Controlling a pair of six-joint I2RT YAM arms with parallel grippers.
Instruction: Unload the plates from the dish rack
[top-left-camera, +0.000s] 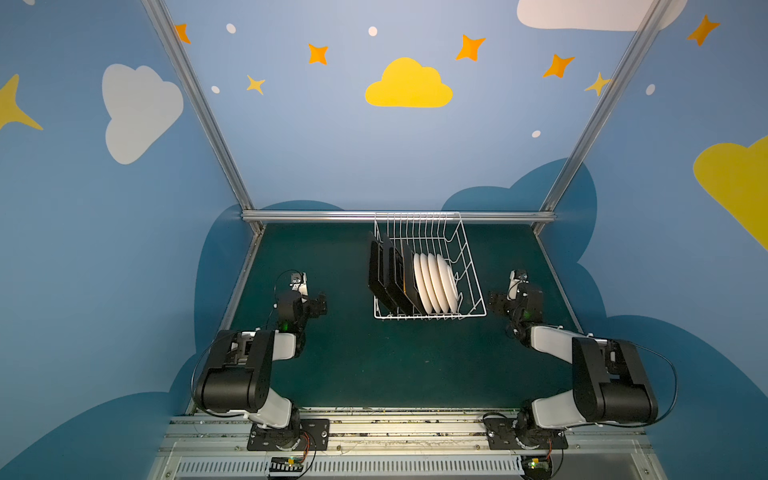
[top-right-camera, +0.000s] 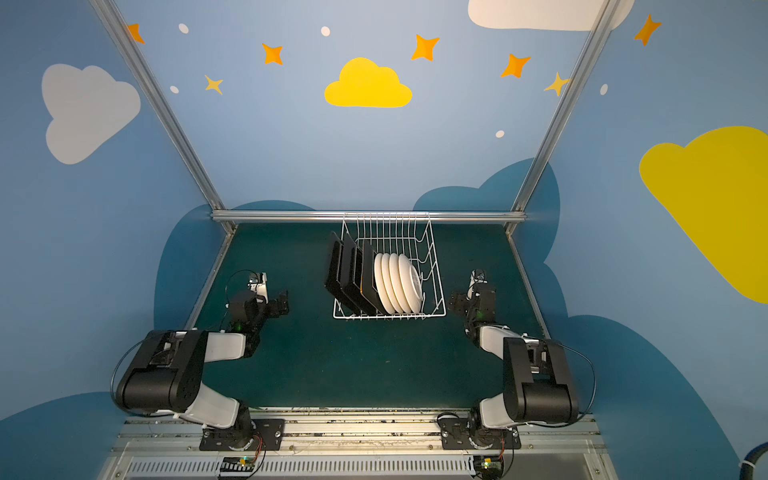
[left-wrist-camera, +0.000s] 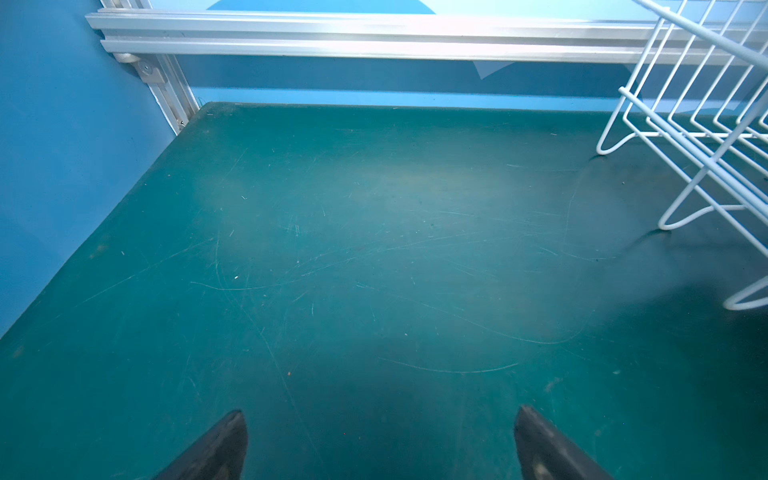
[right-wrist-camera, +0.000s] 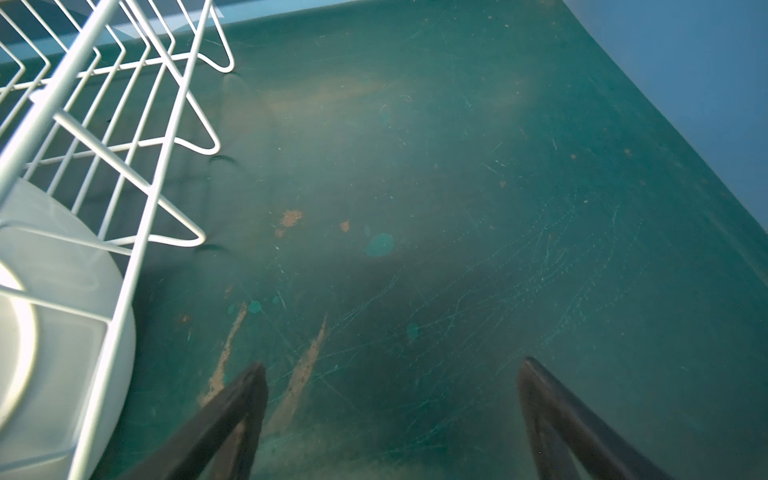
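The white wire dish rack (top-left-camera: 465, 257) stands at the back of the green bench (top-left-camera: 374, 365). Three black-backed square plates (top-left-camera: 388, 272) and four round white plates (top-left-camera: 436, 282) stand upright in it. The left pincer (top-left-camera: 320, 305) and the right pincer (top-left-camera: 496, 301) flank it, both spread wide and empty.

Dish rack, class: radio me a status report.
Left gripper open, empty; right gripper open, empty. Seven plates upright in dish rack. Nothing in the way.

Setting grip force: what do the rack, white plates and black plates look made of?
Dish rack: white coated metal wire, likely; thin bent rods, smooth sheen. Round white plates: glossy, ceramic or melamine; soft rim highlights. Black square plates: duller dark backs, material unclear.
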